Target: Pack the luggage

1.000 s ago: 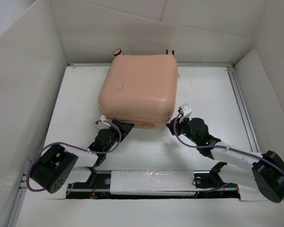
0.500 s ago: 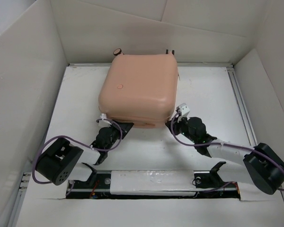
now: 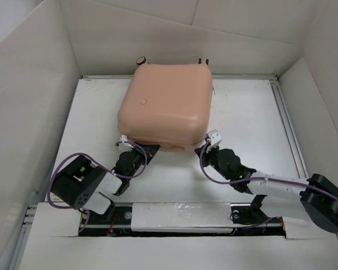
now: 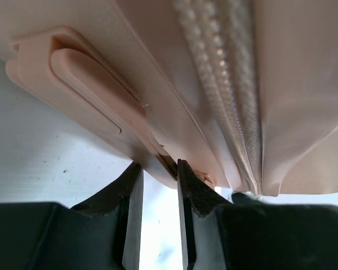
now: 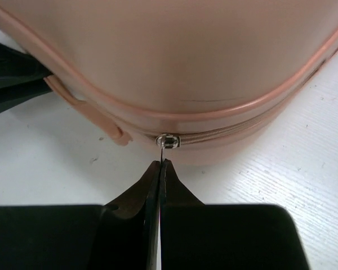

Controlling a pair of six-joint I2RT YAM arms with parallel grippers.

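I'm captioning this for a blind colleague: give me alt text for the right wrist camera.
The right hand, fingers shut, pinches the thin metal zipper pull on the near side of the salmon-pink luggage, which fills the upper view above a white table.

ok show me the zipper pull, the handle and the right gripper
zipper pull (image 5: 167, 140), right wrist view, on its metal slider
handle (image 4: 93, 84), left wrist view, on the middle of the raised bar
right gripper (image 5: 159, 164), right wrist view, between its closed fingertips
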